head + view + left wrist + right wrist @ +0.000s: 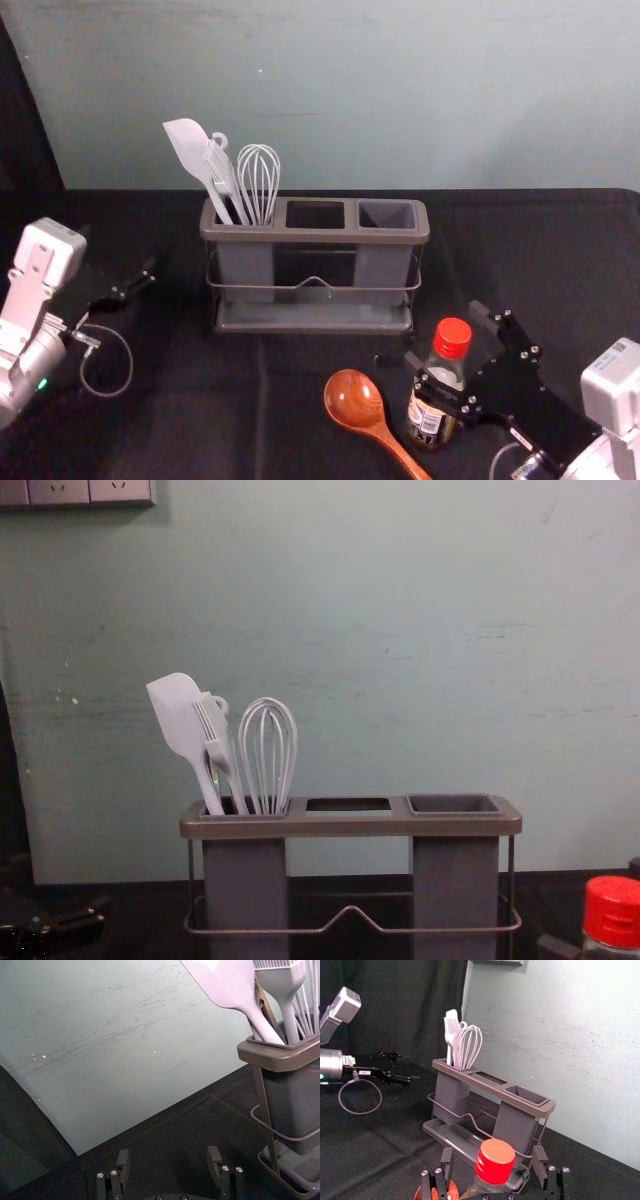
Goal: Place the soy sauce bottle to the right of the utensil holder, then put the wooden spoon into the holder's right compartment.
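Note:
In the head view my right gripper [444,336] is open around the red-capped soy sauce bottle [432,408], one finger on each side. The right wrist view has the bottle's cap [496,1161] between the spread fingertips of that gripper [493,1154]. The bottle stands upright, in front of and right of the grey utensil holder [315,236]. Just left of the bottle lies the wooden spoon [355,399], its handle toward the front edge. The holder's right compartment [455,805] has nothing sticking out of it. My left gripper [130,285] is idle at the left, open in its wrist view [169,1160].
A white spatula [180,720], a brush [217,742] and a whisk [268,750] stand in the holder's left compartment. Behind the black-covered table [250,400] rises a pale wall [400,100]. A wire guard [350,912] runs across the holder's front.

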`<move>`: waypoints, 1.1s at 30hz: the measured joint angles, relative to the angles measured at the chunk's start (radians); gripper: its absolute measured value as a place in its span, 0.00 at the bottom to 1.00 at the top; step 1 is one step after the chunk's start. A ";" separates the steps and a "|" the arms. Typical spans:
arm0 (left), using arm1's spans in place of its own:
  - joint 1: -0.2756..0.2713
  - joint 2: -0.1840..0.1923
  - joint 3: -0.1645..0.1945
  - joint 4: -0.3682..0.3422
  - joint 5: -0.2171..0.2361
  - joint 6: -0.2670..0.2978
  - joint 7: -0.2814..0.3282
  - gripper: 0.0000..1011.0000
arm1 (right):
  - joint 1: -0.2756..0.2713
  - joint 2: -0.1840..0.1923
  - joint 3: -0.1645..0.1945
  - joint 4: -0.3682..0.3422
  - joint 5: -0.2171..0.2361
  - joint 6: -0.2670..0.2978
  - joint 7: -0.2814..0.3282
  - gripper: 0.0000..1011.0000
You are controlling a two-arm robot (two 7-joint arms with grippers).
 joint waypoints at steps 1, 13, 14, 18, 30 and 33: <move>0.000 0.000 0.000 0.000 0.000 0.000 0.000 1.00 | -0.002 -0.003 0.003 0.000 0.001 -0.002 0.004 0.99; 0.000 0.000 0.000 0.000 0.000 0.000 0.000 1.00 | -0.010 -0.031 0.018 -0.001 -0.010 0.001 0.029 0.74; 0.000 0.000 0.000 0.000 0.000 0.000 0.000 1.00 | -0.010 -0.032 0.019 -0.001 -0.011 0.002 0.030 0.73; 0.000 0.000 0.000 0.000 0.000 0.000 0.000 1.00 | -0.015 -0.038 0.027 -0.004 -0.016 0.003 0.038 0.60; 0.000 0.000 0.000 0.000 0.000 0.000 0.000 1.00 | -0.030 -0.059 0.051 -0.011 -0.026 -0.003 0.058 0.42; 0.000 0.000 0.000 0.000 0.000 0.000 0.000 1.00 | -0.037 -0.063 0.061 -0.017 -0.028 -0.007 0.063 0.42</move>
